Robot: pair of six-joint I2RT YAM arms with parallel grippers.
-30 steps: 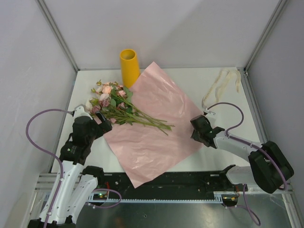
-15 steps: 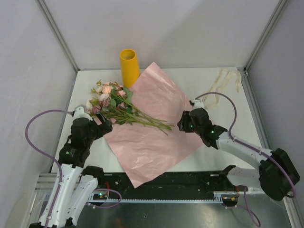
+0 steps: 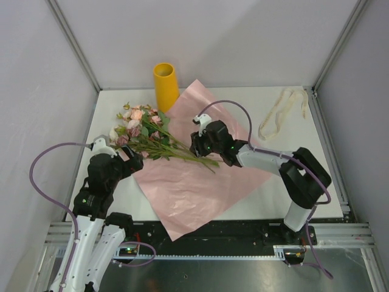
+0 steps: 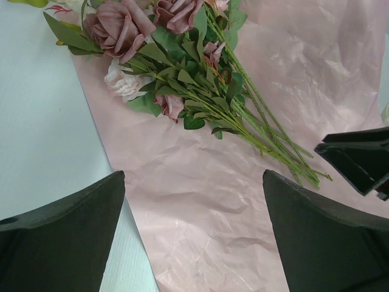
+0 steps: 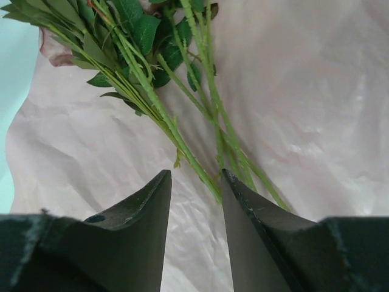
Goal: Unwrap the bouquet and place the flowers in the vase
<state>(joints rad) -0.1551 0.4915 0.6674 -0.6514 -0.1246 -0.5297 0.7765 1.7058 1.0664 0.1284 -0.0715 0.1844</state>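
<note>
Right wrist — flowers [image 5: 141, 30], stems at end effector [image 5: 196, 174] tips

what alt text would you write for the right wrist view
The right gripper, jaws slightly apart, hovers over the cut ends of green flower stems lying on crinkled pink paper. Leaves fill the top left, and a strip of pale table shows at the left edge.

No readable text, labels, brands, numbers or signs anywhere in view.

White table [image 3: 243, 98], pink paper [image 3: 200, 176], vase [image 3: 165, 85], ribbon [image 3: 281, 100]
</note>
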